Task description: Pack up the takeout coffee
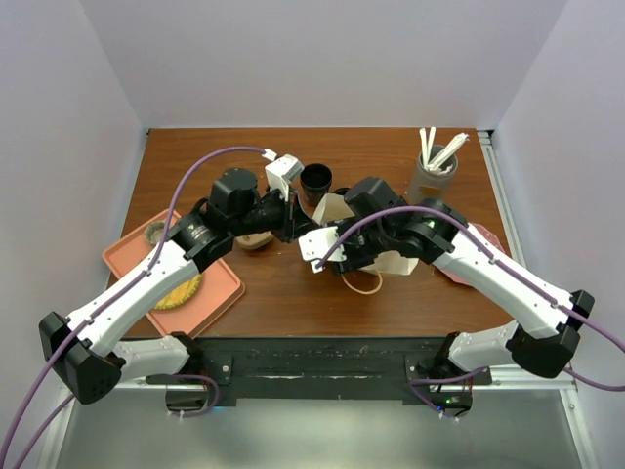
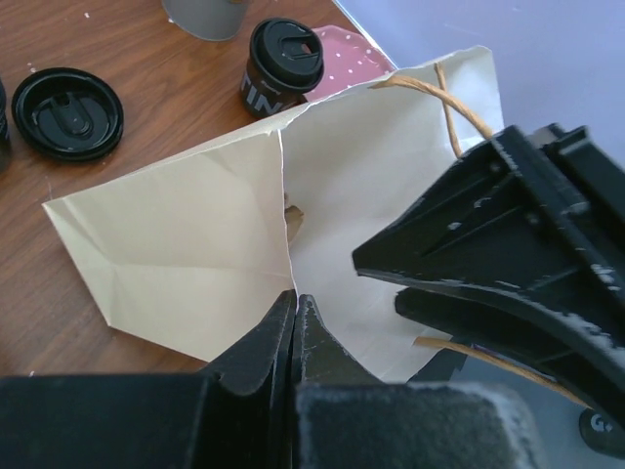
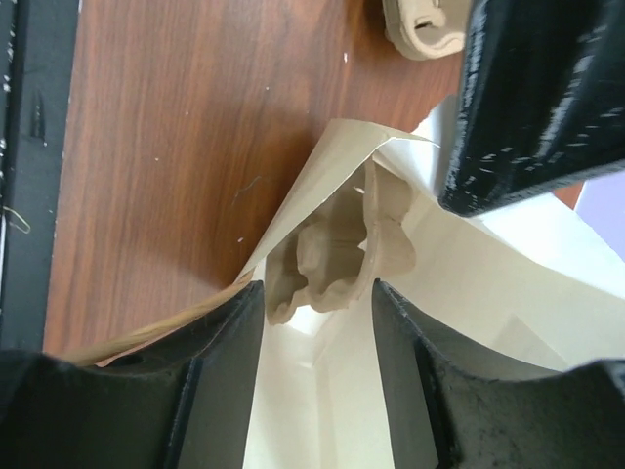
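Note:
The takeout coffee (image 2: 283,63), a small black cup with a sip lid, stands on the table beyond the cream paper bag (image 2: 195,244); I cannot make it out in the top view. My left gripper (image 2: 293,301) is shut on the bag's near edge, which also shows in the top view (image 1: 296,223). My right gripper (image 3: 317,288) is open at the bag's mouth (image 3: 469,293), its fingers short of a brown pulp cup carrier (image 3: 332,259) inside. In the top view the right gripper (image 1: 337,234) meets the bag (image 1: 337,208) mid-table.
A loose black lid (image 2: 66,112) lies left of the coffee. A lidless black cup (image 1: 315,181) stands behind the bag. A grey holder with white utensils (image 1: 433,171) is at back right. A pink tray (image 1: 127,256) is at left. Another pulp carrier (image 1: 256,239) lies by the left gripper.

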